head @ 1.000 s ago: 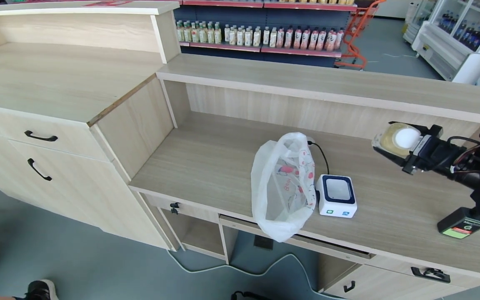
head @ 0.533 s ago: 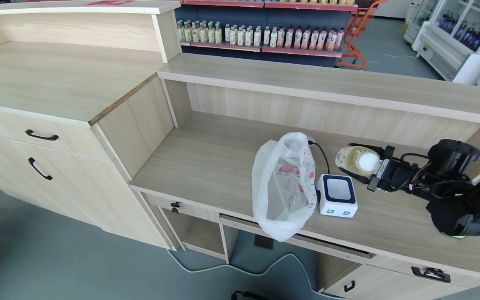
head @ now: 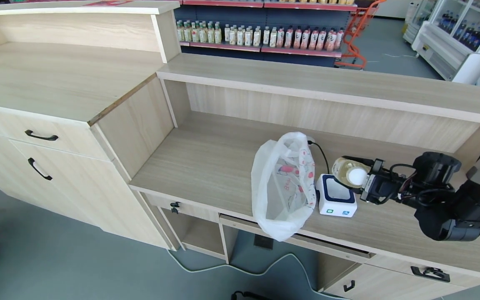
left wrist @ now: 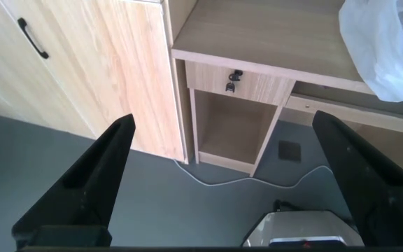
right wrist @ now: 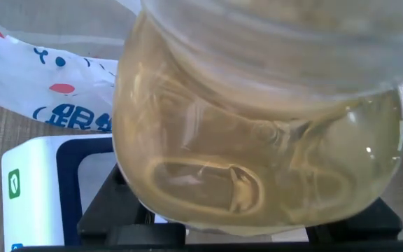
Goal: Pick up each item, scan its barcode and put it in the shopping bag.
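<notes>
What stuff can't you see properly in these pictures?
- Barcode on the bottle: too small to make out in the head view; the right wrist view is too close to find one.
- Scanner window: right wrist view, mostly hidden behind the bottle.
- Inside the bag: head view, cloudy plastic hides whatever is in it.
- Rest of the bag: left wrist view, cut off by the edge.

You have one bench (head: pixel 206 166), and at it one bottle (head: pixel 343 166), one scanner (head: pixel 336 196) with one black cable (head: pixel 321 155), and one shopping bag (head: pixel 283 183). Count two pincers too: one right pincer (head: pixel 351 175), one left pincer (left wrist: pixel 222 182).
</notes>
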